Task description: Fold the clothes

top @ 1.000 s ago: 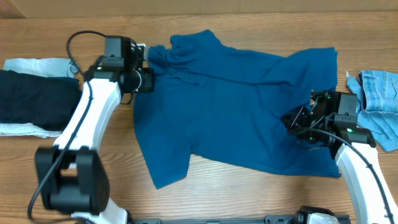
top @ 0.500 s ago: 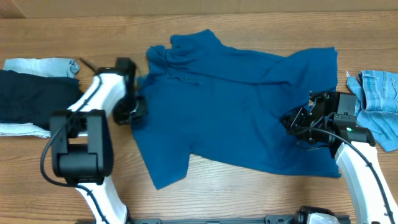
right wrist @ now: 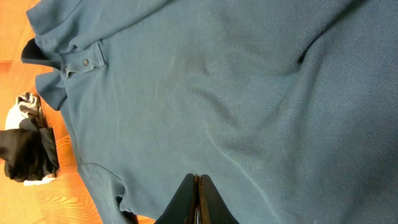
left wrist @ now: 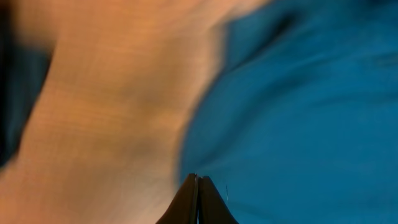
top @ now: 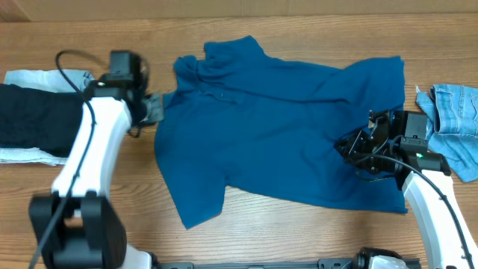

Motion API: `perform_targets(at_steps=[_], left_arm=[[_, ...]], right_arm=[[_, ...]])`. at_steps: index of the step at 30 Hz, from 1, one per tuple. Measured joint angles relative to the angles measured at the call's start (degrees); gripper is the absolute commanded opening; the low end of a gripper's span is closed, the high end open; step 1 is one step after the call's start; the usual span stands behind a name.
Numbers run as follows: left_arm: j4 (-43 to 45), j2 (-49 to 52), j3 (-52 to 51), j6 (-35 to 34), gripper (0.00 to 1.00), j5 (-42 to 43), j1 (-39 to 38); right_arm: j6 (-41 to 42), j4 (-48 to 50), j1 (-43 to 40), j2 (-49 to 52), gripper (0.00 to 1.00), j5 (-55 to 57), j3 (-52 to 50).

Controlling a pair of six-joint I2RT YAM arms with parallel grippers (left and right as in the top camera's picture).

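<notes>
The large royal-blue short-sleeved knit polo shirt (top: 276, 127) lay spread, somewhat rumpled, across the middle of the wooden table (top: 299, 224), collar toward the far left and one sleeve reaching toward the near edge. From overhead the left gripper (top: 154, 110) sat just beside the shirt's left edge below the collar, and the right gripper (top: 343, 147) was over the shirt's right part. That view alone showed the light-blue frayed denim piece (top: 455, 123) at the far right. The near-black folded garment (top: 37, 119) lay at the far left. The left wrist view was badly blurred; its fingers (left wrist: 198, 190) looked pressed together over the shirt's edge, seemingly with no cloth between them. The right wrist view was sharp: its jaws were likewise closed tight and empty, and only there did the short button placket (right wrist: 84, 62) show clearly.
</notes>
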Motion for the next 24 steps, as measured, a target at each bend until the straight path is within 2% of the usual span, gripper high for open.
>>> perform_targets(at_steps=[3,9,13,15,21,24], left_arm=[[10.4,-2.69,0.72,1.46,0.04,1.11,-5.97],[31.06,16.44,0.63,1.22,0.04,9.7,-8.0],[39.17,22.95,0.39,-1.81,0.04,13.75,-8.0],[38.91,23.41,0.44,-3.43,0.04,13.86,-8.0],[20.04,23.96,2.45,-8.66,0.04,5.9,-6.97],[10.84,23.04,3.06,-11.06,0.04,3.93,-2.95]], right_arm=[[-0.11,0.0,0.0,0.0,0.04,-0.15,0.0],[-0.44,-0.92,0.0,0.0,0.04,-0.39,0.02],[-0.55,-3.04,0.0,0.0,0.04,-0.42,0.02],[-0.74,-3.28,0.0,0.0,0.04,-0.39,0.02],[-0.83,-3.32,0.0,0.02,0.04,-0.37,0.02],[-1.64,-3.39,0.0,0.02,0.04,-0.39,0.02]])
